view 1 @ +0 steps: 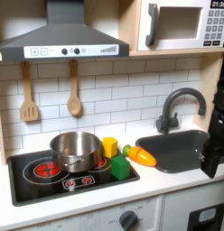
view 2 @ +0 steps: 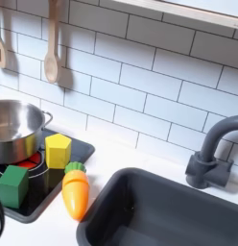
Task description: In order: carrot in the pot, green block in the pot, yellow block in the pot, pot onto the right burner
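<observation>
A: Both exterior views are soft and low in detail, evenly bright, with light from above.

B: Glare streaks the pot (view 1: 75,149), short shadows fall toward four o'clock, and the arm at three o'clock blurs darkly.

The carrot (view 2: 75,191) lies beside the sink (view 2: 140,183), near the yellow block (view 2: 59,150).

I see the pot (view 1: 76,150) on the stovetop (view 1: 32,181), over its far burner area in the first exterior view. Just to its right sits the yellow block (view 1: 109,146), with the green block (view 1: 120,167) nearer. The carrot (view 1: 141,156) lies right of both, between stovetop and sink (view 1: 177,149); the faucet (view 1: 177,106) stands behind.
</observation>
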